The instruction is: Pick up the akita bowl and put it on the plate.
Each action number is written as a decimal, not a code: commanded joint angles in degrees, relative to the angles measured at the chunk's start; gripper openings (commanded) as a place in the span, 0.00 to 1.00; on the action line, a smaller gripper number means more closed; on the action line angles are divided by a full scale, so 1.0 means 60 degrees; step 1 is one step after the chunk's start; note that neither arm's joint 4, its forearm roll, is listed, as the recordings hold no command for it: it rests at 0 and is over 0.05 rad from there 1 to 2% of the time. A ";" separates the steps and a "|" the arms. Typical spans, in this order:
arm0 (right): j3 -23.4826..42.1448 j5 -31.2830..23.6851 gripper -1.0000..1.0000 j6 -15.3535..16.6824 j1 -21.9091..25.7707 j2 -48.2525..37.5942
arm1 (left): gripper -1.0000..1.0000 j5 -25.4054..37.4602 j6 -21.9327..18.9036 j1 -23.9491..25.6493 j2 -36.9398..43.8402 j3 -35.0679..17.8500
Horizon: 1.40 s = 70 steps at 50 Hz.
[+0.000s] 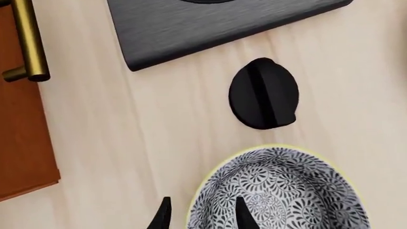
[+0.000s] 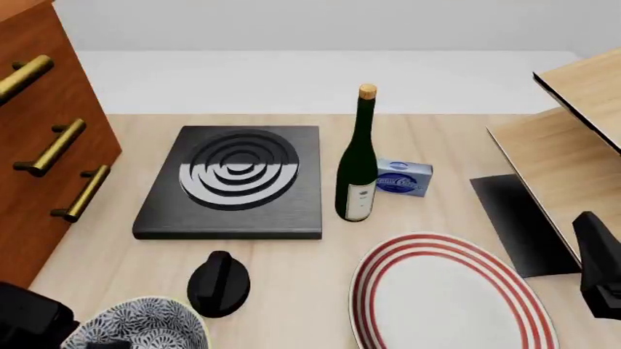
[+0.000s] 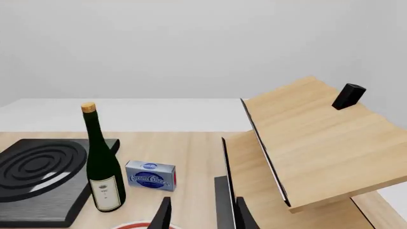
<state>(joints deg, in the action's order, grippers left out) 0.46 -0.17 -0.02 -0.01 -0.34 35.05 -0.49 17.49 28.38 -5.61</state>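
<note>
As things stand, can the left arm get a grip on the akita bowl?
Probably yes. The left gripper is open with its fingers either side of the akita bowl rim, one inside, one outside. The black knob lies apart, beyond the bowl.

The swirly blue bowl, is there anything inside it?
Empty, as far as shown. The akita bowl sits upright on the table, and the left wrist view shows only its patterned inside. Its near part is cut off, so that bit cannot be told.
</note>
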 commanded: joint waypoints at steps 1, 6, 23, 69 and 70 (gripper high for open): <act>0.0000 0.0001 1.00 -0.0003 0.0000 0.0001 | 1.00 -0.0750 0.0051 0.0102 0.0603 0.0258; 0.0000 0.0001 1.00 0.0000 0.0002 0.0001 | 1.00 -0.1042 0.0080 0.0085 0.0821 0.0407; 0.0000 0.0000 1.00 -0.0001 -0.0001 0.0000 | 1.00 -0.1632 -0.0038 -0.0048 0.1445 0.0677; 0.0000 0.0000 1.00 0.0001 0.0002 -0.0001 | 0.00 0.3997 -0.3104 -0.1021 -0.2532 -0.2543; 0.0000 0.0000 1.00 0.0000 0.0000 0.0001 | 0.00 0.4085 -0.3342 -0.1174 -0.2620 -0.2667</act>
<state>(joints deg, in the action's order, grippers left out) 0.46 -0.17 -0.02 0.00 -0.34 47.18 -15.44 12.66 20.67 -12.24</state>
